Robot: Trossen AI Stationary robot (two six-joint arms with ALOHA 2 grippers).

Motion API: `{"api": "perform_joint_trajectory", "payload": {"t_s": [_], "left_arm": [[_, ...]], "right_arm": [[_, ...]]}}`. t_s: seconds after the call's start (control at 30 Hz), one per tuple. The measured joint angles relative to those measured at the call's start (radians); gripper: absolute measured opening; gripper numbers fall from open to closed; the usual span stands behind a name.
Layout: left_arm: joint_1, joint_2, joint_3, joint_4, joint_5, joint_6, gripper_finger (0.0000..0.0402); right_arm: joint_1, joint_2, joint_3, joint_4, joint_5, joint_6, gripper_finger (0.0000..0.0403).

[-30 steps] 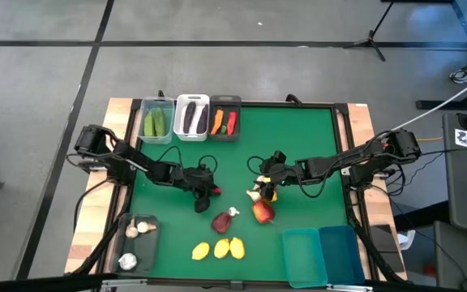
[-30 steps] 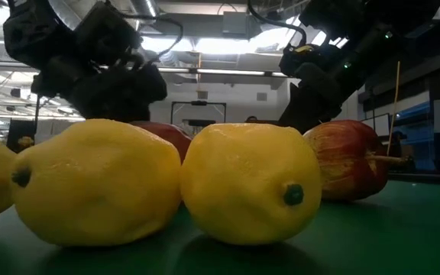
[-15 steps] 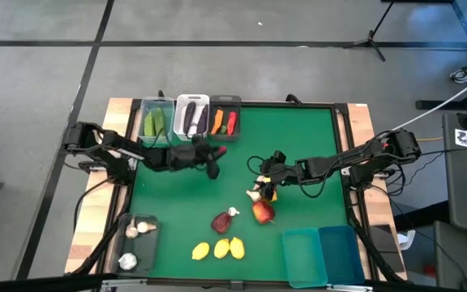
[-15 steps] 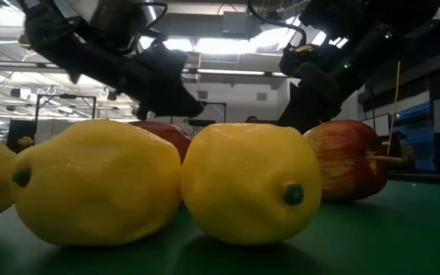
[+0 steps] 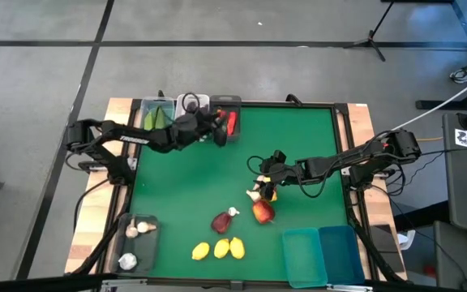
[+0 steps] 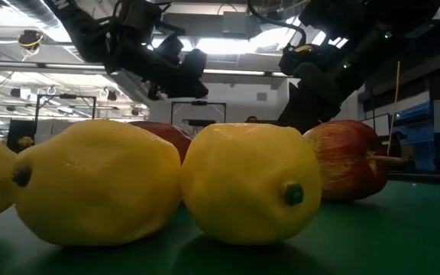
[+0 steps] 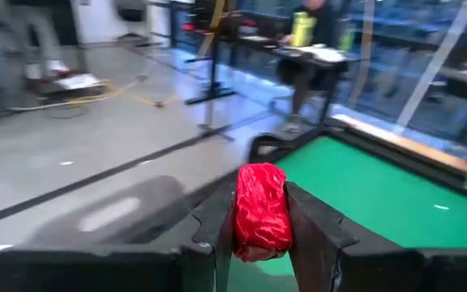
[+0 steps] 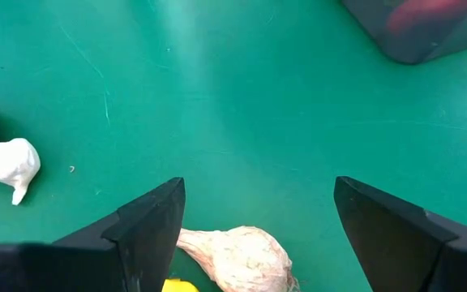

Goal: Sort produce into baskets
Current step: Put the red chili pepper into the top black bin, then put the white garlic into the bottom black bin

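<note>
— Where is the left gripper (image 5: 220,130) found, and what is carried in it?

— It is seen at the far edge of the green table (image 5: 298,146), over the row of three baskets there, just by the dark grey basket (image 5: 227,103). A red chili (image 7: 259,211) is pinched between its two fingers (image 7: 314,227) — the jaws are closed tight on it, as the left wrist view makes plain.

— And the right gripper (image 5: 259,188)?

— It is held low over the middle of the table with its fingers (image 8: 148,219) spread wide apart and nothing gripped. A white garlic bulb (image 8: 237,255) lies on the mat between them, and a second white piece (image 8: 6,162) is seen off to one side.

— What is laid in the far baskets?

— Green cucumbers (image 5: 154,120) are seen in the clear basket (image 5: 147,104). The white basket (image 5: 191,100) is largely hidden under the arm. A red piece (image 5: 233,122) lies in the dark grey one.

— And the rest of the produce?

— Two red round fruits (image 5: 262,212) rest near the table's middle, close to the right gripper. Three yellow lemons (image 5: 220,248) are grouped nearer the front edge. Garlic bulbs (image 5: 137,229) are kept in the dark translucent basket (image 5: 118,245) at the front left corner. Two teal-blue baskets (image 5: 324,255) stand side by side at the front right.
</note>
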Motion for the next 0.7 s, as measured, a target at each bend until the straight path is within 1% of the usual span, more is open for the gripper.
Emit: {"api": "perform_joint_trajectory", "payload": {"t_s": [0.07, 0.37, 0.43, 0.47, 0.5, 0.57, 0.63, 0.7], "left_arm": [[0.021, 0.000, 0.010, -0.036, -0.003, 0.001, 0.0109], [0.060, 0.004, 0.011, -0.059, -0.002, 0.034, 0.0190], [0.068, 0.006, 0.011, -0.071, 0.000, -0.002, 0.0200], [0.067, 0.006, 0.011, -0.078, 0.021, -0.031, 0.0203], [0.064, 0.006, 0.011, -0.084, 0.065, -0.055, 0.0205], [0.046, 0.006, 0.011, -0.108, 0.204, -0.066, 0.0206], [0.010, 0.006, 0.011, -0.144, 0.337, -0.053, 0.0205], [-0.041, 0.006, 0.011, -0.186, 0.447, -0.018, 0.0201]], "right_arm": [[0.000, 0.000, 0.000, 0.000, 0.000, 0.000, 0.0317], [0.000, 0.000, 0.000, 0.000, 0.001, 0.005, 0.0317], [0.000, 0.000, 0.000, 0.000, 0.001, 0.005, 0.0317], [0.000, 0.000, 0.000, 0.000, 0.001, 0.005, 0.0317], [0.000, 0.000, 0.000, 0.000, 0.001, 0.005, 0.0317], [0.001, 0.000, 0.000, -0.001, -0.001, 0.007, 0.0317], [0.001, 0.000, 0.000, -0.004, -0.002, 0.013, 0.0317], [0.001, 0.000, 0.000, -0.006, -0.009, 0.014, 0.0317]]}}
